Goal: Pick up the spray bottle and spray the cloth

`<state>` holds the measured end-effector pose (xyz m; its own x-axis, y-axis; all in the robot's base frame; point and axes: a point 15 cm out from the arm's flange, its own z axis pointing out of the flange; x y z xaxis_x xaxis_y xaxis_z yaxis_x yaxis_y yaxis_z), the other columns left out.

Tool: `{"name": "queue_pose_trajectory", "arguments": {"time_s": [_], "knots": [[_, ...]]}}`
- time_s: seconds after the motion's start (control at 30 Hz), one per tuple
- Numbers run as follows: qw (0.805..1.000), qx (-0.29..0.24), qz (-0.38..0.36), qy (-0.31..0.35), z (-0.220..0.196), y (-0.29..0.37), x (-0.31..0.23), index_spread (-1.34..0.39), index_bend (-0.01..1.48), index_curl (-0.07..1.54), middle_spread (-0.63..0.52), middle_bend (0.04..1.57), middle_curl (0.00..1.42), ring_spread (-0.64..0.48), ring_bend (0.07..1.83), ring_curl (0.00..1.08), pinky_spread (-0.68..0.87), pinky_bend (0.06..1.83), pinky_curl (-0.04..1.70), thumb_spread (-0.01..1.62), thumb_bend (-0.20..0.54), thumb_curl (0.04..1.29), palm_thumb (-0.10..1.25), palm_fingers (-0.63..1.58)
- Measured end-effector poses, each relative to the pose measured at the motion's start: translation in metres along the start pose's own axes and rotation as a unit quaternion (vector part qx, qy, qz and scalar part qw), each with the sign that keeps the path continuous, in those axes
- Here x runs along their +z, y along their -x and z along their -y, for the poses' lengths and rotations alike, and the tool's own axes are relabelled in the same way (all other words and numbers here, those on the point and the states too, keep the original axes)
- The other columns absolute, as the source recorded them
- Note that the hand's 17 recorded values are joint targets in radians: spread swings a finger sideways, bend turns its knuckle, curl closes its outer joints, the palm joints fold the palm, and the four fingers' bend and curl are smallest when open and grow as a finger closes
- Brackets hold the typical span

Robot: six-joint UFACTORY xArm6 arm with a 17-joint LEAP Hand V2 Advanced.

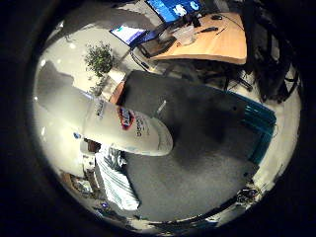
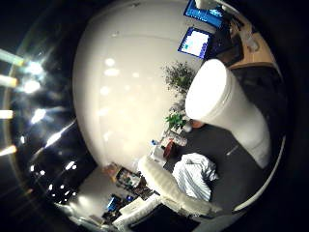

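The white spray bottle (image 1: 123,126), with a red and blue label, lies close across my palm and hangs tilted above the dark grey table top (image 1: 207,163). Its flat white top (image 2: 207,89) faces the thumb side view. My right hand (image 2: 169,188) shows only as one white ribbed finger reaching in beside the bottle; the rest of its hold is hidden. The blue and white striped cloth (image 2: 193,176) lies crumpled on the table below, apart from the bottle. The spray head's top is in sight.
A teal block (image 1: 259,126) stands at the dark table's edge. Potted plants (image 1: 100,59) sit past the table's far side. A wooden desk (image 1: 217,44) with monitors stands further back. Small clutter (image 2: 128,179) lies beyond the cloth.
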<state>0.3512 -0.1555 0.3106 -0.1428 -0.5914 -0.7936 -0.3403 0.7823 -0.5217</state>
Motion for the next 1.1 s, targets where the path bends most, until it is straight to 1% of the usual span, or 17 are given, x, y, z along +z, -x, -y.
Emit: {"name": "queue_pose_trajectory", "arguments": {"time_s": [0.4, 0.63, 0.77, 0.87, 0.93, 0.97, 1.0, 1.03, 1.07, 1.1], "knots": [[1.0, 0.009, 0.0, 0.023, -0.016, -0.02, 0.02, 0.0, 0.17, 0.33, 0.3, 0.19, 0.3, 0.38, 0.48, 0.23, 0.65, 1.22, 0.13, 1.11, -0.024, 0.36, 0.4, 0.11], [1.0, 0.014, -0.012, 0.018, -0.005, -0.033, 0.032, 0.0, 0.17, 0.32, 0.3, 0.19, 0.3, 0.38, 0.51, 0.23, 0.64, 1.23, 0.13, 1.1, -0.024, 0.36, 0.4, 0.12], [1.0, 0.017, -0.012, 0.013, 0.008, -0.037, 0.038, 0.0, 0.17, 0.32, 0.3, 0.19, 0.31, 0.38, 0.52, 0.24, 0.64, 1.23, 0.13, 1.1, -0.024, 0.36, 0.4, 0.12], [1.0, 0.02, -0.013, 0.009, 0.02, -0.039, 0.041, 0.0, 0.15, 0.3, 0.29, 0.2, 0.31, 0.35, 0.59, 0.25, 0.63, 1.25, 0.13, 1.1, -0.024, 0.36, 0.4, 0.17], [1.0, 0.021, -0.013, 0.01, 0.025, -0.04, 0.044, -0.05, 0.14, 0.28, 0.24, 0.23, 0.32, 0.29, 0.71, 0.27, 0.59, 1.24, 0.11, 1.1, -0.024, 0.36, 0.4, 0.29], [1.0, 0.021, -0.012, 0.011, 0.027, -0.04, 0.046, -0.1, 0.12, 0.26, 0.16, 0.28, 0.34, 0.14, 0.85, 0.3, 0.54, 1.24, 0.1, 1.1, -0.024, 0.36, 0.4, 0.41], [1.0, 0.02, -0.012, 0.012, 0.029, -0.04, 0.048, -0.14, 0.1, 0.25, 0.06, 0.36, 0.37, 0.0, 0.95, 0.32, 0.43, 1.22, 0.08, 1.1, -0.024, 0.36, 0.4, 0.51], [1.0, 0.019, -0.01, 0.013, 0.032, -0.038, 0.051, -0.19, 0.09, 0.23, -0.03, 0.44, 0.39, -0.11, 1.03, 0.34, 0.3, 1.25, 0.08, 1.1, -0.021, 0.36, 0.4, 0.6], [1.0, 0.02, -0.009, 0.018, 0.031, -0.037, 0.054, -0.28, 0.07, 0.19, -0.18, 0.6, 0.44, -0.25, 1.15, 0.37, -0.05, 1.34, 0.1, 1.1, -0.016, 0.36, 0.42, 0.87], [0.999, 0.022, -0.009, 0.023, 0.028, -0.037, 0.058, -0.35, 0.1, 0.17, -0.27, 0.73, 0.5, -0.31, 1.19, 0.41, -0.24, 1.36, 0.13, 1.11, -0.009, 0.37, 0.45, 0.99]]}}
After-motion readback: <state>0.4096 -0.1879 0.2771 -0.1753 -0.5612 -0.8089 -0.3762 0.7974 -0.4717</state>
